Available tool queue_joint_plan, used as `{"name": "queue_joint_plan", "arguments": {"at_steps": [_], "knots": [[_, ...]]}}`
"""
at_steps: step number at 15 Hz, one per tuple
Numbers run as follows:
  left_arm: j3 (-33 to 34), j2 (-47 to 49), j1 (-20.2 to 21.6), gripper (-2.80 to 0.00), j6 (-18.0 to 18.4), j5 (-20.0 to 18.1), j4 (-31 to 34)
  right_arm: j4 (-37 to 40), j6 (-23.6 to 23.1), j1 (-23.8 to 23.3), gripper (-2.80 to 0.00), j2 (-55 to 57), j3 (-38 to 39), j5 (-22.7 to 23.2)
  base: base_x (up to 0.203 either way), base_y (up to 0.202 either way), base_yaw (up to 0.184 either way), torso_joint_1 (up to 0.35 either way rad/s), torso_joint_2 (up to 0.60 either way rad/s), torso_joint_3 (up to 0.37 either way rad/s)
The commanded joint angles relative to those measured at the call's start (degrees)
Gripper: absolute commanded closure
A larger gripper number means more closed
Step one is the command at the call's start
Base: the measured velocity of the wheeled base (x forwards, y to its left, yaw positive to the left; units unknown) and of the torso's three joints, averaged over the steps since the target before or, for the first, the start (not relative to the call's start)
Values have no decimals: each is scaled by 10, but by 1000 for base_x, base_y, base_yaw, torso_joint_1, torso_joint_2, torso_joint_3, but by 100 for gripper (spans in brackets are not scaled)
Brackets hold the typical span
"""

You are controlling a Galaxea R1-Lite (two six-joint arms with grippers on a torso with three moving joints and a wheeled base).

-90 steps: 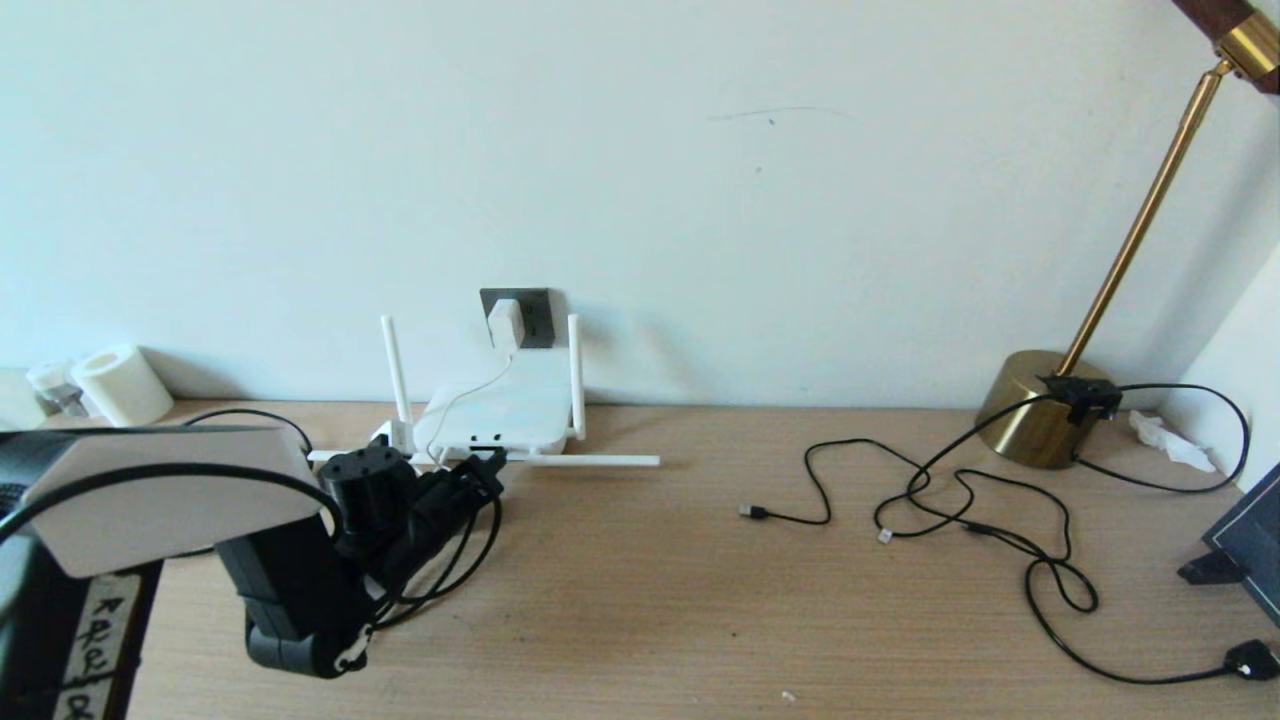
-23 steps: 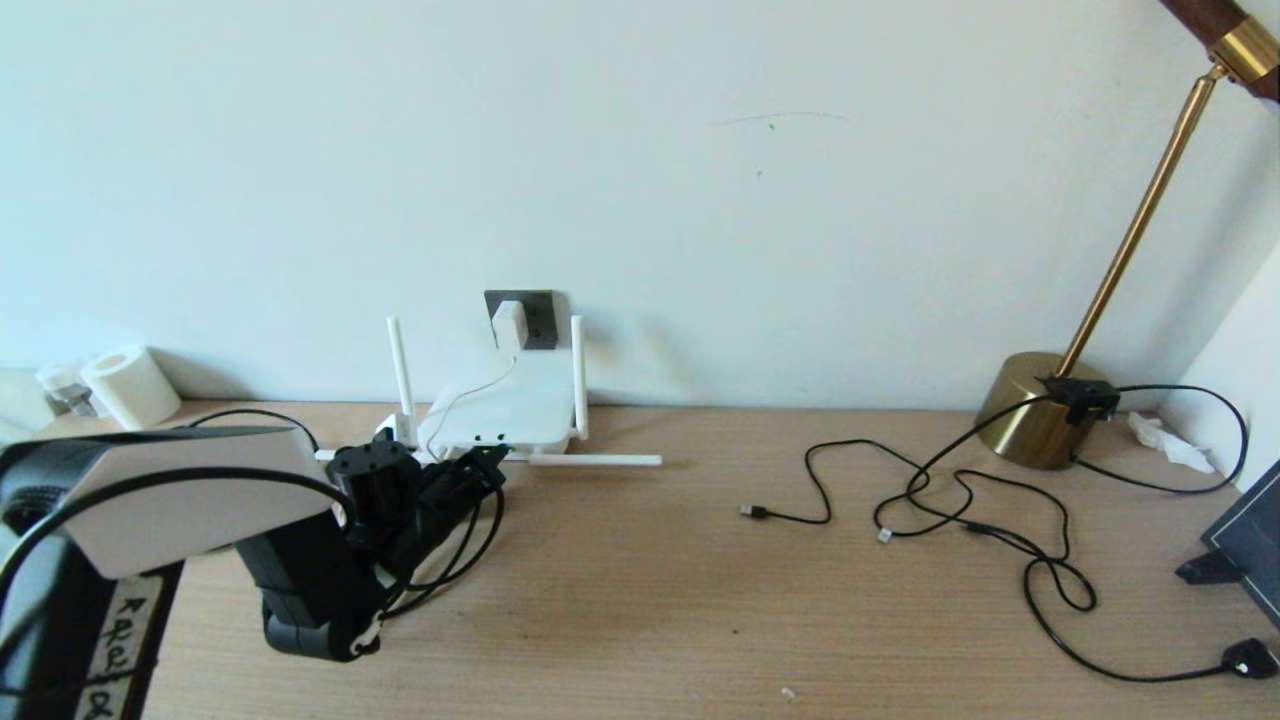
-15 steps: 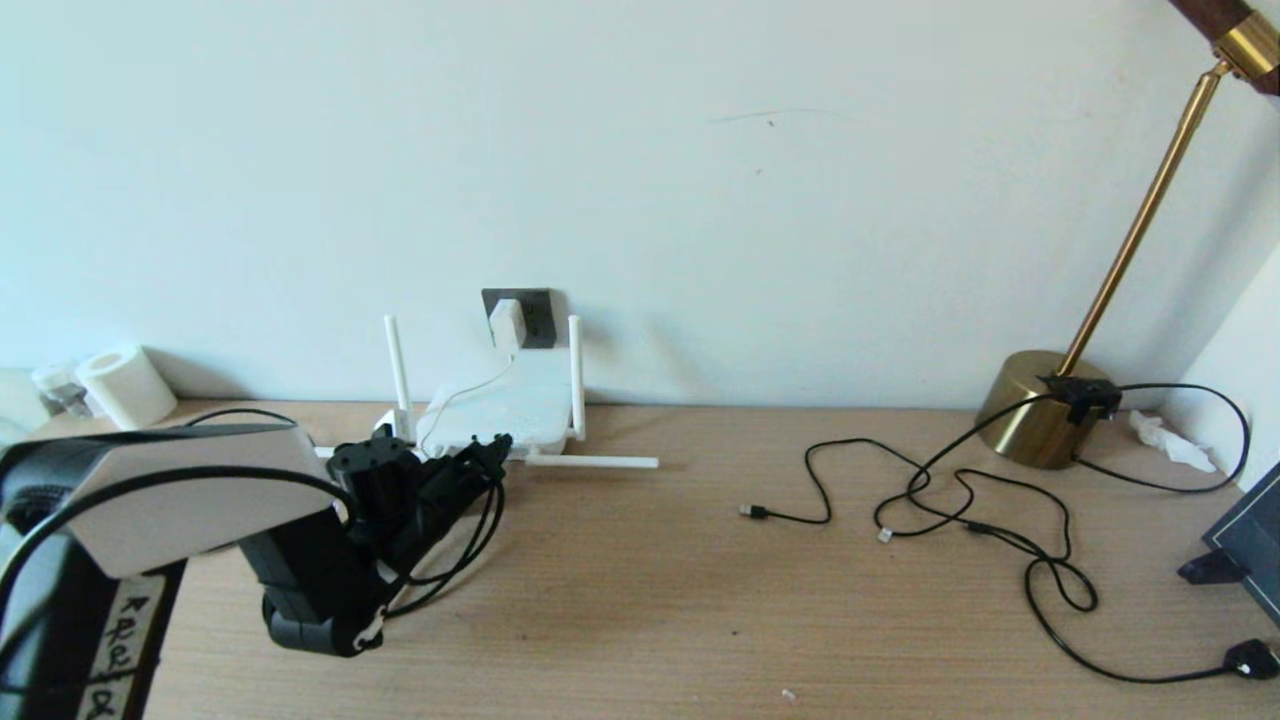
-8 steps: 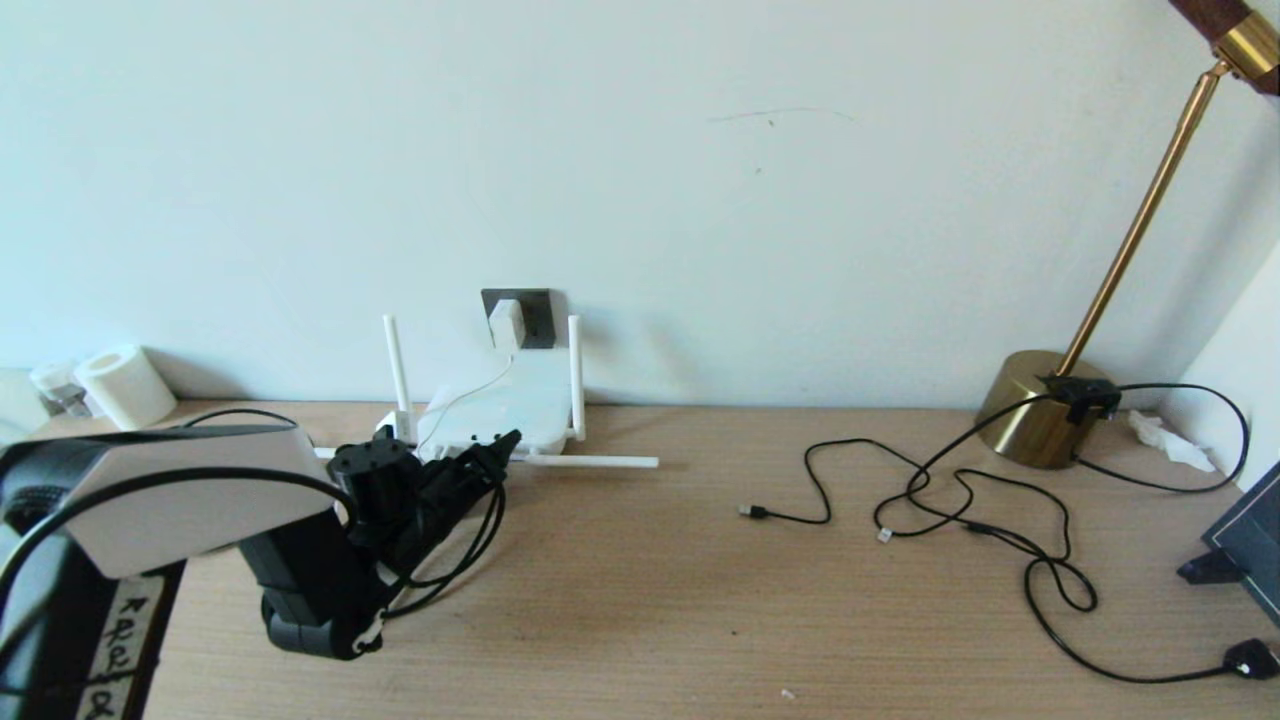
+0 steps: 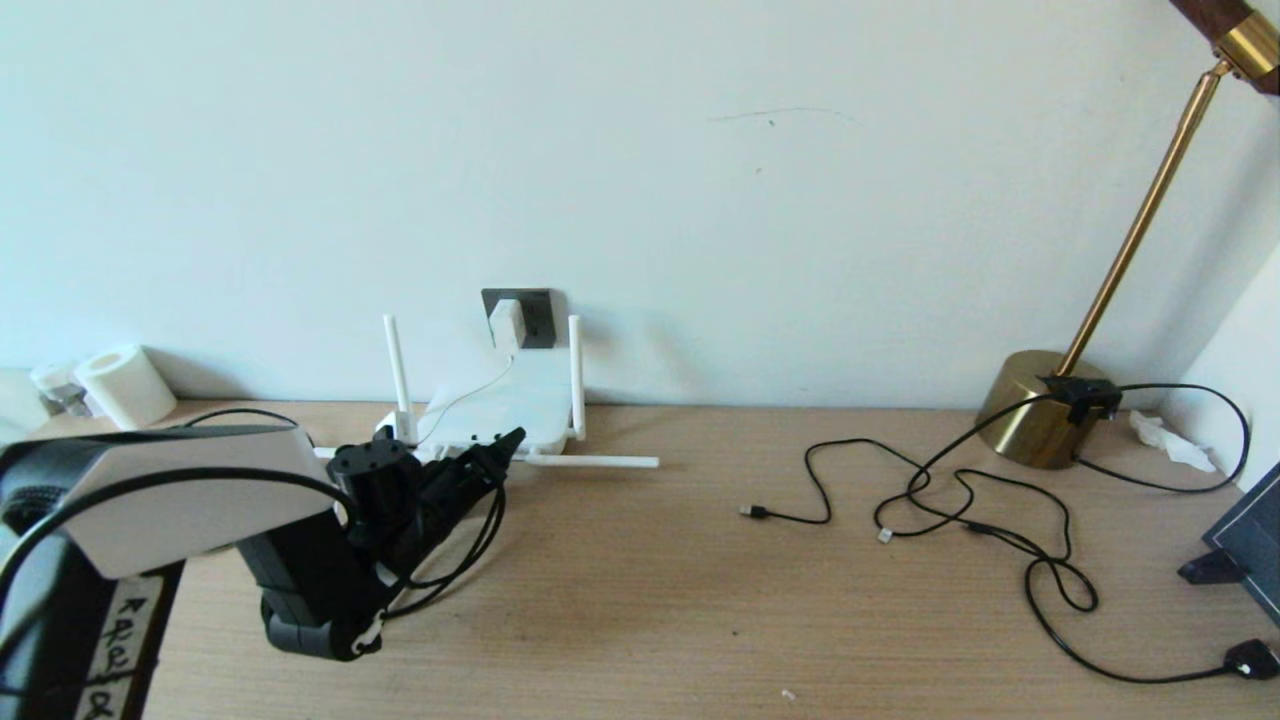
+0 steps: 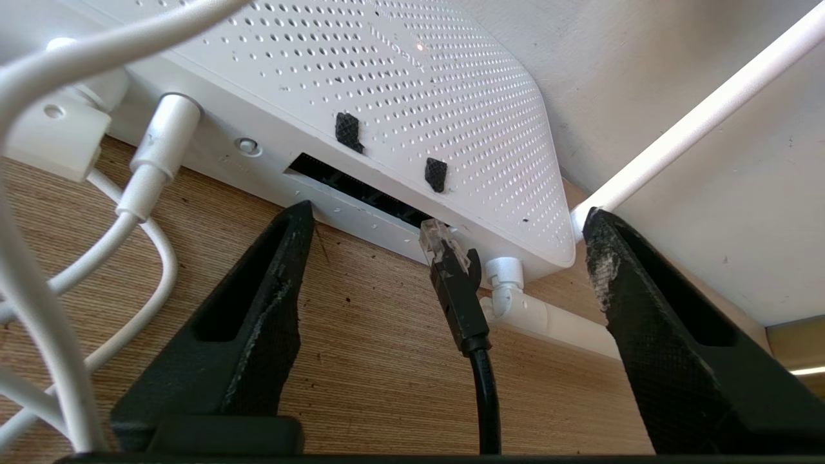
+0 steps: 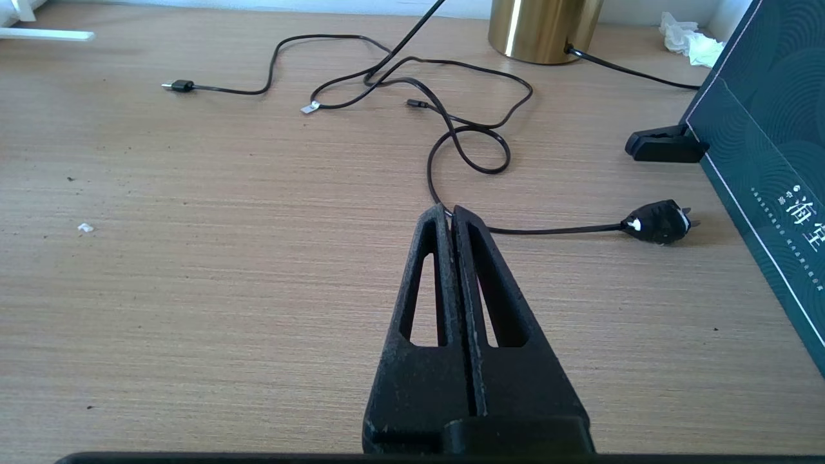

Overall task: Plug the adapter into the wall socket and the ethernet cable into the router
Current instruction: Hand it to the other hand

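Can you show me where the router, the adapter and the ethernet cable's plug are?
router (image 6: 412, 84), left wrist view, on its holed white shell.
adapter (image 5: 505, 322), head view, on its white body at the wall socket.
ethernet cable (image 6: 456, 293), left wrist view, on its black plug.

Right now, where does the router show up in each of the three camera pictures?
Head view: the router stands against the wall, left of centre, below the wall socket.
Left wrist view: its perforated top fills the upper part, close ahead of the open left gripper.
Right wrist view: body not in it.
Shared landmark: the wooden table.
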Motion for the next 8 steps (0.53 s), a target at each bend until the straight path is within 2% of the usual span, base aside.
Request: {"name": "queue_joint_plan", "arguments": {"at_steps": [1,5,8], "knots": [[2,-1,0,-280,-2,0,-4,0,0,0,0,1,-1,0,0,0,0,0,0,0],[40,-19,-1,-280,3,-4,-5,0,0,0,0,1,0,0,0,0,0,0,0,0],[94,-50,-3,-280,60,-4,-4,0,0,0,0,1,0,0,0,0,0,0,0,0]]}}
